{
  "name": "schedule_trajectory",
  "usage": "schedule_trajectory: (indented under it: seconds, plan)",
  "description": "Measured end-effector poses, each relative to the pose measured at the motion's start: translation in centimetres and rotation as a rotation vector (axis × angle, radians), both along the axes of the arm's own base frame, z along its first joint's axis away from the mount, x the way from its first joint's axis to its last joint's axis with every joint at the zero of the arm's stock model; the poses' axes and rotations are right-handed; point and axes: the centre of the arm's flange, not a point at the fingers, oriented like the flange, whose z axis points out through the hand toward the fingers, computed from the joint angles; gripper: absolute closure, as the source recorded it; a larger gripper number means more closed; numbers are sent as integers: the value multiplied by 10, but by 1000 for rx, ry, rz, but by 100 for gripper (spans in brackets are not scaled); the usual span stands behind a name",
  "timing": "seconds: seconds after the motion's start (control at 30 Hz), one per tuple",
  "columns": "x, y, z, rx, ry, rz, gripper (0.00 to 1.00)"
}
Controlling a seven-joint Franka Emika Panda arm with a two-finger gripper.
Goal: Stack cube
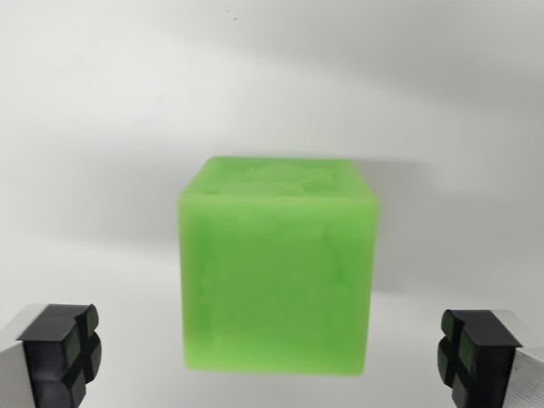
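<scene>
A shiny green plastic cube (pixel 277 265) sits on a plain white table (pixel 102 127), right in the middle of the wrist view. Its top face and its front face both show, and its corners look a little rounded. There is bare white table all around it, on both sides and far behind it. A soft grey shadow falls on the table to the wrist view's right of the cube.

The gripper (pixel 272 361) is spread wide. One black rubber pad (pixel 64 353) is low in the left corner and the other black pad (pixel 472 357) is low in the right corner. Both pads are well apart from the cube and do not touch it. The cube sits between them, a bit farther back.
</scene>
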Motion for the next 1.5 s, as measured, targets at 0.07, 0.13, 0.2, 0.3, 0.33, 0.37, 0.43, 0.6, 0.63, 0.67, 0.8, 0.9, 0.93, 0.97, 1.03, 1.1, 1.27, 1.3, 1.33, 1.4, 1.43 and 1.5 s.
schedule_trajectory:
  seconds: [0.07,0.13,0.2,0.3,0.33,0.37,0.43,0.6,0.63,0.67,0.8,0.9,0.93,0.97,1.03,1.1,1.27,1.3,1.33,1.4,1.43,1.5]
  plan:
    - [0,0,-9,0,1,0,0]
    - [0,0,-16,1,0,0,0]
    - [0,1,-21,1,0,0,0]
    - [0,1,-31,1,0,0,0]
    - [0,1,-34,1,-1,0,0]
    - [0,1,-37,1,-1,0,0]
    - [0,1,-41,0,-1,0,0]
    - [0,0,-50,0,0,0,0]
    - [0,0,-51,0,0,0,0]
    - [0,0,-51,0,0,0,0]
    - [0,1,-52,0,-1,0,100]
    - [0,1,-52,0,-2,0,100]
    - [0,1,-52,0,-2,0,100]
    - [0,1,-52,0,-2,0,100]
    - [0,1,-52,0,-2,0,100]
    - [0,1,-51,0,-2,0,100]
    - [0,1,-51,0,-2,0,100]
    - [0,1,-51,0,-2,0,100]
    - [0,1,-51,0,-2,0,100]
    - [0,1,-51,0,-2,0,100]
    - [0,1,-51,0,-2,0,100]
    - [0,1,-51,0,-2,0,100]
